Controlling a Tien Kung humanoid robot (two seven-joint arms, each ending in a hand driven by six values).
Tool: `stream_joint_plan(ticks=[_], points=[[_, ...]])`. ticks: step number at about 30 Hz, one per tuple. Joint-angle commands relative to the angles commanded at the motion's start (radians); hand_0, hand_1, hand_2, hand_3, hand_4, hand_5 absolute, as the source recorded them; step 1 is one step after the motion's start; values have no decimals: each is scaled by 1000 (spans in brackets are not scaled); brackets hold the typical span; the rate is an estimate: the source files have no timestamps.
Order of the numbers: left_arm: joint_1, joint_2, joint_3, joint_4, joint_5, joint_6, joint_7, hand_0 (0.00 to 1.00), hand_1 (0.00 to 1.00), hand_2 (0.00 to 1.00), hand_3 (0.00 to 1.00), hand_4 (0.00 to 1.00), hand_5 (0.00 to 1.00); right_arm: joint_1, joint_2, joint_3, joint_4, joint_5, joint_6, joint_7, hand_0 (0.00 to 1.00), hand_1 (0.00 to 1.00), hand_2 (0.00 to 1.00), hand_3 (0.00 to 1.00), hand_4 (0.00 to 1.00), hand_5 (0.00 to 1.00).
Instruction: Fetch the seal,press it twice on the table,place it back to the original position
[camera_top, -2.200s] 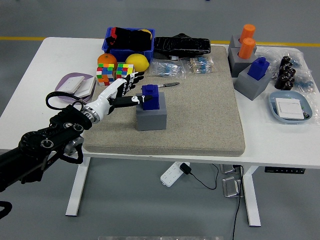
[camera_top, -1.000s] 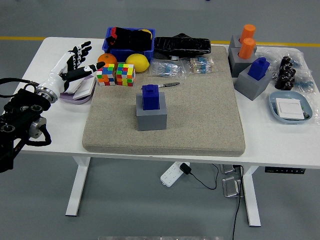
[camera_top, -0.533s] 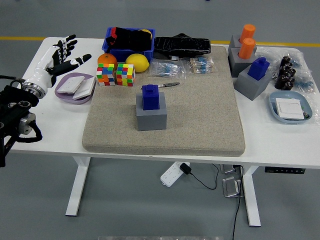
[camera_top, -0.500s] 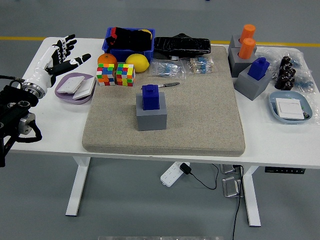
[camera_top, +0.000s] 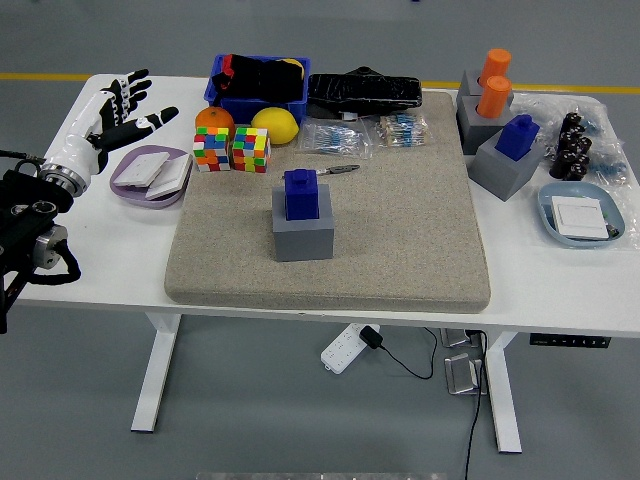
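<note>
The seal (camera_top: 300, 193), a blue block, is seated upright in the top of a grey holder (camera_top: 303, 235) that stands on the grey mat (camera_top: 400, 240), a little left of the mat's middle. Nothing is touching it. The left hand (camera_top: 112, 112) is held over the white table (camera_top: 75, 140) well to the left of the mat, fingers spread wide and empty, thumb pointing toward the mat. Just between the hand and the mat, a lilac dish (camera_top: 150, 172) with white cards is seen. At the mat's far left corner two colour cubes (camera_top: 232, 148) are set side by side, with an orange (camera_top: 213, 118) and a lemon (camera_top: 274, 123) behind them and a blue bin (camera_top: 259, 85) beyond. A small knife (camera_top: 338, 169) lies on the mat just beyond the holder. To the right of the mat a second blue seal (camera_top: 517, 136) sits in its own grey holder.
</note>
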Motion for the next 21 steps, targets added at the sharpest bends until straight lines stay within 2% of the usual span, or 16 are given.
stream_joint_plan(ticks=[21], points=[[0, -3, -2, -3, -3, 1, 3, 974, 950, 913, 918, 998, 360, -2, 2, 4, 1, 0, 0, 0, 780, 663, 669, 673, 814, 578]])
